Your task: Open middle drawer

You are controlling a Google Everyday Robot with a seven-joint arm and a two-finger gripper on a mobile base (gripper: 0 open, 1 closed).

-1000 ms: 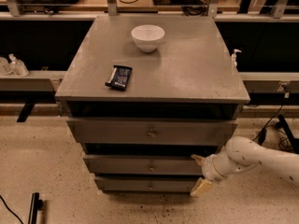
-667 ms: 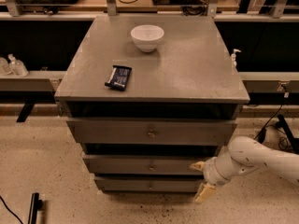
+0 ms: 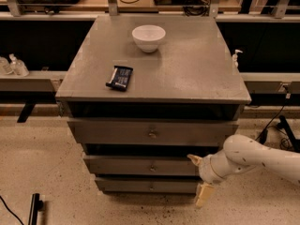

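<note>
The grey cabinet (image 3: 187,74) has three drawer fronts stacked under its top. The middle drawer (image 3: 126,165) is the second one, with a small round knob (image 3: 152,168) at its centre; its front sits in line with the others. My gripper (image 3: 198,177) is on the white arm coming in from the right. It is at the right end of the middle drawer's front, to the right of the knob. It is open, with one beige fingertip (image 3: 193,159) up at the drawer's top edge and the other down by the bottom drawer (image 3: 140,185).
A white bowl (image 3: 148,37) and a dark snack bar (image 3: 119,77) lie on the cabinet top. The top drawer (image 3: 117,132) has its own knob. Cables run on the floor at the right, and a dark bar (image 3: 33,208) lies at the lower left.
The gripper has shifted only slightly at the right end of the middle drawer, its lower finger now a little lower. The drawers have not moved.
</note>
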